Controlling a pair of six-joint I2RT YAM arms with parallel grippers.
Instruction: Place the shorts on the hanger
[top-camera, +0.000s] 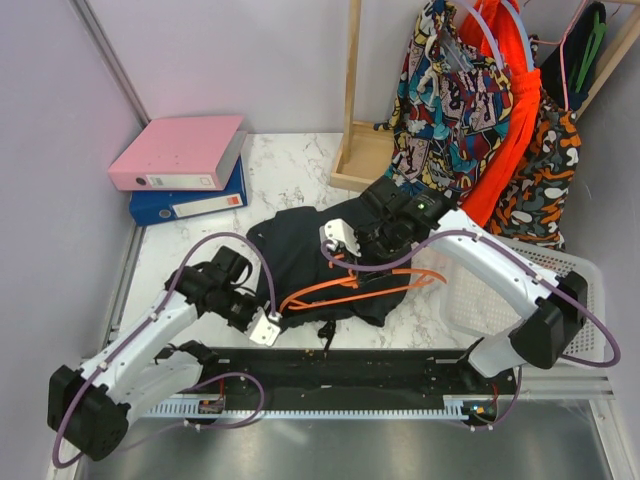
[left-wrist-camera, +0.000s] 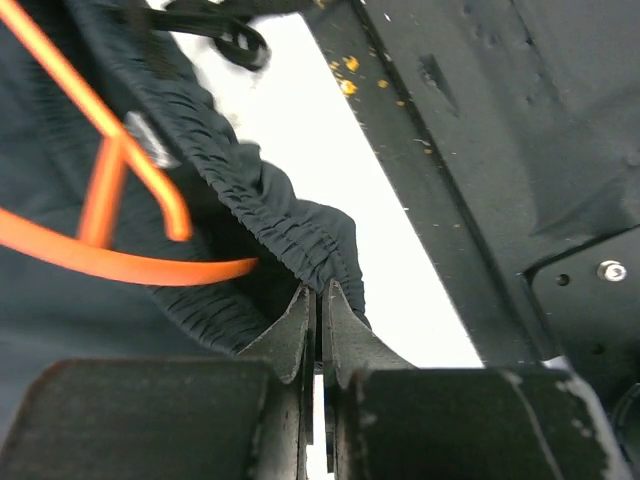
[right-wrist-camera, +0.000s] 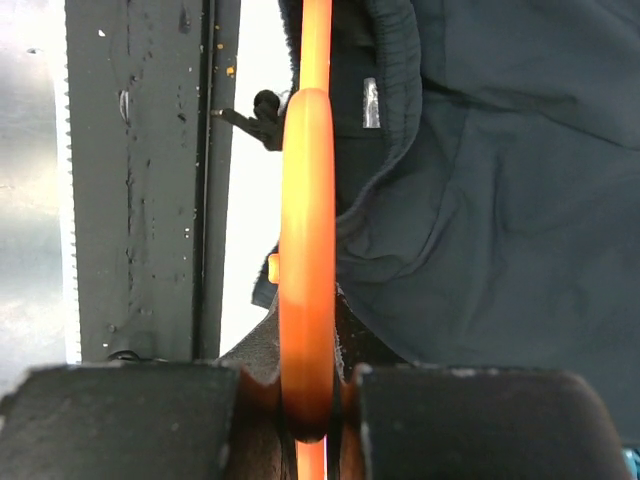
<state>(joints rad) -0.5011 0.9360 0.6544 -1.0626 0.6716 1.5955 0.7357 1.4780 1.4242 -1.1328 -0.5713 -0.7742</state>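
Note:
The black shorts (top-camera: 300, 245) lie bunched in the middle of the marble table, their drawstring (top-camera: 325, 330) trailing toward the near edge. The orange hanger (top-camera: 370, 292) lies partly inside them. My left gripper (top-camera: 278, 318) is at the near left edge of the shorts. In the left wrist view its jaws (left-wrist-camera: 320, 295) are shut on the gathered waistband (left-wrist-camera: 290, 230), with the hanger (left-wrist-camera: 110, 262) just to the left. My right gripper (top-camera: 340, 262) reaches over the shorts. Its wrist view shows it (right-wrist-camera: 310, 330) shut on the hanger (right-wrist-camera: 307, 200), beside the shorts (right-wrist-camera: 480, 200).
A pink binder (top-camera: 178, 152) sits on a blue one (top-camera: 185, 203) at the back left. A wooden rack (top-camera: 352, 100) at the back right carries a comic-print garment (top-camera: 450, 90) and an orange garment (top-camera: 510, 130). A white basket (top-camera: 500, 290) stands on the right. The black base plate (top-camera: 340, 380) runs along the near edge.

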